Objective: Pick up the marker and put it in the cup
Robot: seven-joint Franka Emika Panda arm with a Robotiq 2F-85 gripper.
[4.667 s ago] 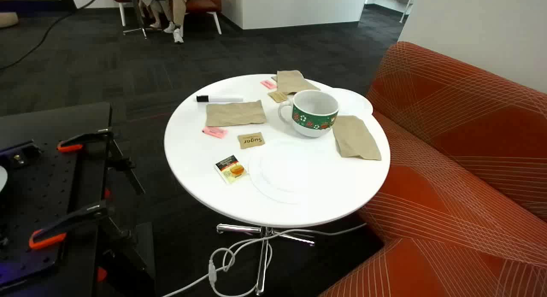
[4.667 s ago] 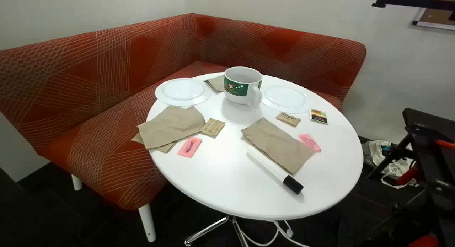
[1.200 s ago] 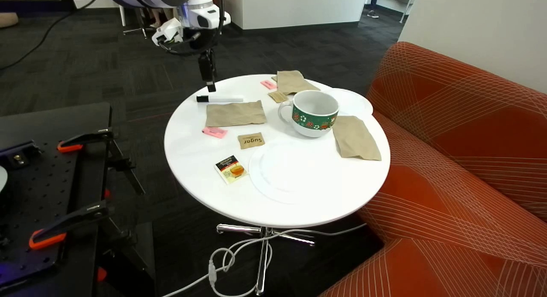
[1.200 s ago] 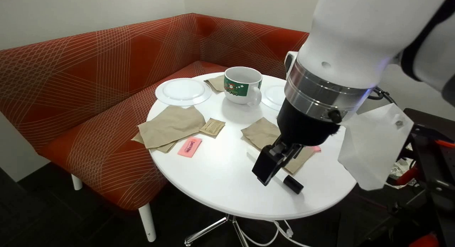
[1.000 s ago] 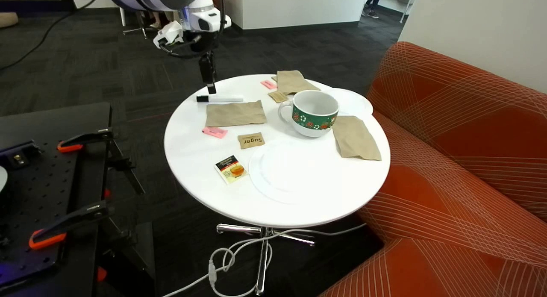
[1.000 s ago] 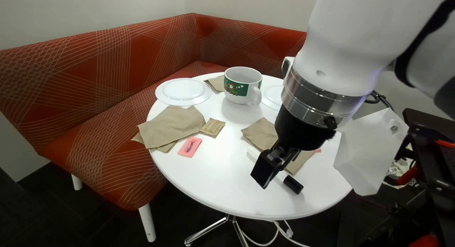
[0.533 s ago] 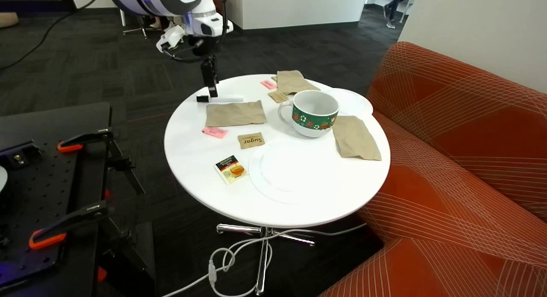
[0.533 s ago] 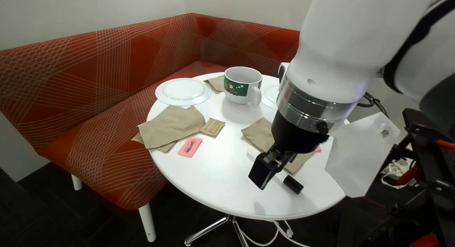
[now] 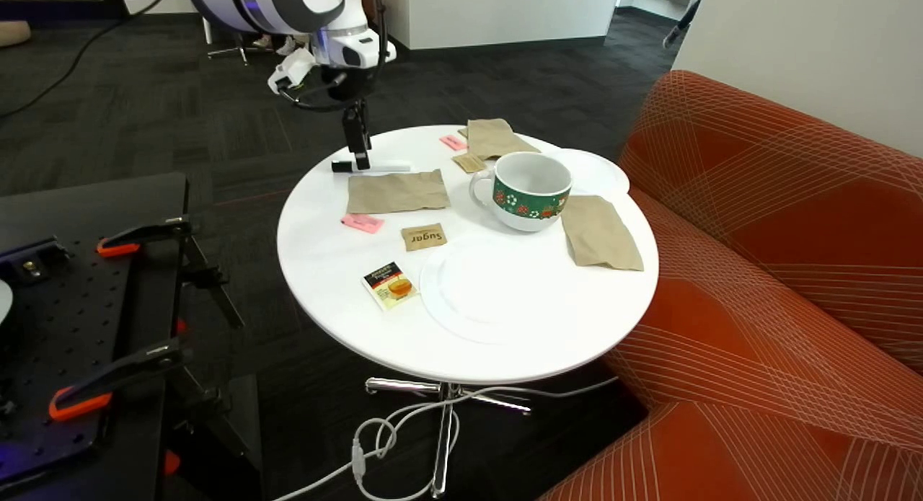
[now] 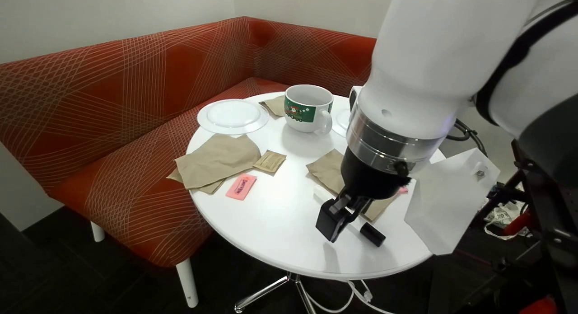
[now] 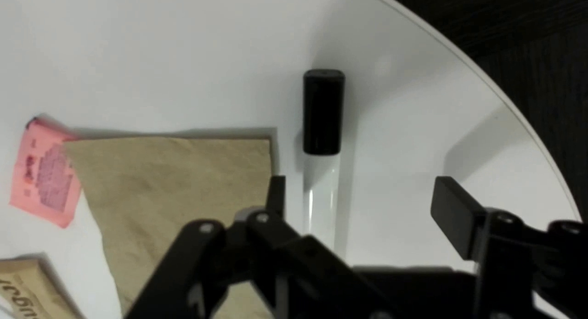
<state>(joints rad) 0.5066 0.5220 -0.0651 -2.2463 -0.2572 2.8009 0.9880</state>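
The marker is white with a black cap and lies flat on the round white table. It shows in both exterior views [image 9: 393, 166] [image 10: 373, 235] and in the wrist view [image 11: 322, 126]. My gripper [image 11: 360, 199] is open and empty. In the wrist view its fingers are on either side of the marker's white body, which lies nearer the left finger. In both exterior views the gripper [image 9: 363, 162] [image 10: 335, 226] is low over the marker and hides part of it. The green and white cup [image 9: 531, 202] [image 10: 300, 111] stands upright, its handle toward the marker's side.
A brown napkin [image 9: 398, 192] lies right beside the marker. Other napkins [image 9: 600, 234], pink packets [image 9: 363, 223], a sugar packet [image 9: 424, 236], a tea packet [image 9: 390, 285] and white plates [image 10: 232, 116] lie around. The table's edge [image 11: 510, 105] is near the cap. A red sofa [image 9: 757, 306] borders the table.
The arm was out of view at first. It has come in over the marker, and over the last second the gripper has moved down closer to it. The marker and cup have not moved.
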